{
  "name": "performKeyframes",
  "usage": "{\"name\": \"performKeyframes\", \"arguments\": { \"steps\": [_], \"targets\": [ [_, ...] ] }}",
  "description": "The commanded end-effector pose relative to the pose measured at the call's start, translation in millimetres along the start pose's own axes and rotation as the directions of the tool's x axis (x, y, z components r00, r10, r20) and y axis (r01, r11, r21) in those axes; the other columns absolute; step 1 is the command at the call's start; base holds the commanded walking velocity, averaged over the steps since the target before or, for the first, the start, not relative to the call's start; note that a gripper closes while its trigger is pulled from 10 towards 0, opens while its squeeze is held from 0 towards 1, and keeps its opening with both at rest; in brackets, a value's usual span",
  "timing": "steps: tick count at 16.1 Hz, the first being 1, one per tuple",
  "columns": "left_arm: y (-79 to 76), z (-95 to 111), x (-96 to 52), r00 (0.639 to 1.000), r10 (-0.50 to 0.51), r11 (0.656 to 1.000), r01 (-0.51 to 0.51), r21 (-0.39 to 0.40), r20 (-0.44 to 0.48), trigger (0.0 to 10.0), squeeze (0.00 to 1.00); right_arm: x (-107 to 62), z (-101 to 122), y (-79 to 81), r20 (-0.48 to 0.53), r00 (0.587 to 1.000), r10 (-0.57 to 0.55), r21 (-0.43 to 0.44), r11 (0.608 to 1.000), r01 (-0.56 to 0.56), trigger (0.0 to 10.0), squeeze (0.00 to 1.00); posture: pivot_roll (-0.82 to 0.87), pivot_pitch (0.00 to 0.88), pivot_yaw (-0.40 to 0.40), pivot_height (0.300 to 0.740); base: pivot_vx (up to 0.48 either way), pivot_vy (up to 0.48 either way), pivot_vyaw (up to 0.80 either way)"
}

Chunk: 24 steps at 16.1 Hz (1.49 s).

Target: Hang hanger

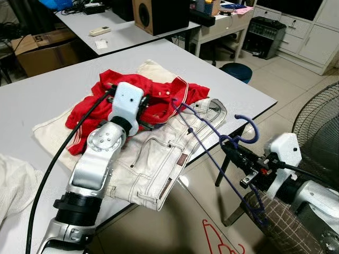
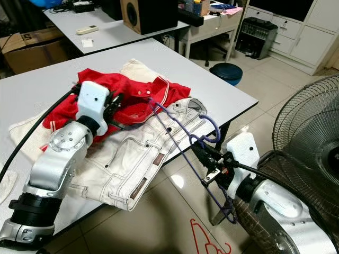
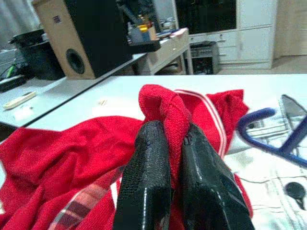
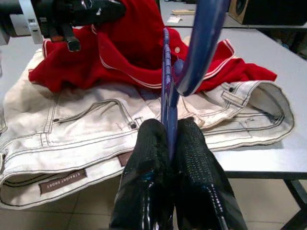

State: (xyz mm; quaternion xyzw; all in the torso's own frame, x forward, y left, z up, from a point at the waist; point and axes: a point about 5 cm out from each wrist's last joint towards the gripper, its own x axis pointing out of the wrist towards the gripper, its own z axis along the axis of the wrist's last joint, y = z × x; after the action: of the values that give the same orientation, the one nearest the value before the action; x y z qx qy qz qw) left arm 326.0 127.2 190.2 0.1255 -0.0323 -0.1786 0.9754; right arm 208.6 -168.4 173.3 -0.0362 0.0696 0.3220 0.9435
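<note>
Pinching the blue hanger (image 1: 212, 132) near its neck with the right gripper (image 1: 233, 151) at lower right of the frame, long axis slanting up-left toward the red shirt (image 1: 143, 95) on the counter (image 1: 47, 90). Clamping a raised fold of that shirt in the left gripper (image 3: 165, 143) at centre frame, just beside the thin wire hanger's far tip.

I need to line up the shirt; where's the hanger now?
The blue hanger is pinched in the right gripper off the table's right edge, its far end reaching over the jeans to the red shirt.
</note>
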Motion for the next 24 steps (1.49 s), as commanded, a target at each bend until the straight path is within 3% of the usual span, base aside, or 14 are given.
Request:
{"name": "performKeyframes", "arguments": {
  "steps": [1, 4, 8, 10, 13, 15, 17, 20, 21, 22, 24],
  "targets": [
    [-1.4, 16, 1.0, 0.997, -0.024, 0.999, 0.022, 0.029, 0.074, 0.0, 0.0, 4.8, 2, 1.0, -0.004, 1.0, 0.015, 0.015, 1.0, -0.015, 10.0, 0.0, -0.05, 0.0, 0.036, 0.74, 0.0, 0.0, 0.0],
    [-1.0, 21, -5.2, 0.986, -0.061, 0.998, 0.06, 0.016, 0.154, 0.0, 0.0, 15.5, -4, -10.6, -0.001, 0.998, -0.061, 0.138, 0.989, 0.06, 10.0, 0.0, -0.04, 0.0, 0.039, 0.74, 0.0, 0.0, 0.0],
    [-5.5, 28, -13.2, 0.96, -0.165, 0.986, 0.165, 0.018, 0.227, 0.0, 0.0, 27.0, -4, -15.3, 0.075, 0.997, 0.02, 0.319, 0.947, -0.043, 10.0, 0.0, -0.04, 0.0, 0.049, 0.74, 0.0, 0.0, 0.0],
    [-9.4, 33, -15.2, 0.937, -0.235, 0.972, 0.228, 0.056, 0.26, 0.0, 0.0, 33.5, -6, -27.7, 0.121, 0.991, 0.049, 0.458, 0.883, -0.1, 10.0, 0.0, -0.03, 0.0, 0.047, 0.74, 0.0, 0.0, 0.0],
    [-7.7, 38, -18.6, 0.925, -0.237, 0.971, 0.23, 0.058, 0.297, 0.0, 0.0, 30.7, -9, -36.6, 0.14, 0.989, 0.043, 0.599, 0.792, -0.119, 10.0, 0.0, -0.02, 0.0, 0.04, 0.74, 0.0, 0.0, 0.0],
    [-8.8, 42, -21.1, 0.913, -0.242, 0.97, 0.238, 0.054, 0.328, 0.0, 0.0, 30.7, -21, -42.2, 0.102, 0.994, 0.036, 0.725, 0.682, -0.099, 10.0, 0.0, -0.02, 0.0, 0.035, 0.74, 0.0, 0.0, 0.0],
    [-4.0, 35, -16.5, 0.941, -0.184, 0.983, 0.171, 0.07, 0.284, 0.0, 0.0, 22.9, -21, -28.9, 0.091, 0.983, 0.16, 0.681, 0.71, -0.179, 10.0, 0.0, -0.02, 0.004, 0.023, 0.74, 0.0, 0.0, 0.0],
    [-6.2, 37, -15.7, 0.932, -0.201, 0.979, 0.189, 0.07, 0.302, 0.0, 0.0, 15.0, -21, -23.2, 0.057, 0.967, 0.248, 0.647, 0.729, -0.225, 10.0, 0.0, -0.03, 0.007, 0.024, 0.74, 0.0, 0.0, 0.0],
    [-9.0, 37, -15.1, 0.928, -0.221, 0.975, 0.205, 0.082, 0.301, 0.0, 0.0, 11.6, -21, -22.8, 0.005, 0.956, 0.294, 0.606, 0.76, -0.237, 10.0, 0.0, -0.03, 0.007, 0.021, 0.74, 0.0, 0.0, 0.0],
    [-9.5, 36, -14.3, 0.929, -0.221, 0.975, 0.205, 0.086, 0.296, 0.0, 0.0, 10.1, -21, -23.3, -0.025, 0.951, 0.309, 0.58, 0.779, -0.237, 10.0, 0.0, -0.03, 0.007, 0.02, 0.74, 0.0, 0.0, 0.0],
    [-13.6, 41, -15.8, 0.906, -0.257, 0.966, 0.243, 0.085, 0.337, 0.0, 0.0, 10.6, -24, -30.0, -0.054, 0.959, 0.278, 0.592, 0.782, -0.194, 10.0, 0.0, -0.03, 0.01, 0.017, 0.74, 0.0, 0.0, 0.0]
  ]
}}
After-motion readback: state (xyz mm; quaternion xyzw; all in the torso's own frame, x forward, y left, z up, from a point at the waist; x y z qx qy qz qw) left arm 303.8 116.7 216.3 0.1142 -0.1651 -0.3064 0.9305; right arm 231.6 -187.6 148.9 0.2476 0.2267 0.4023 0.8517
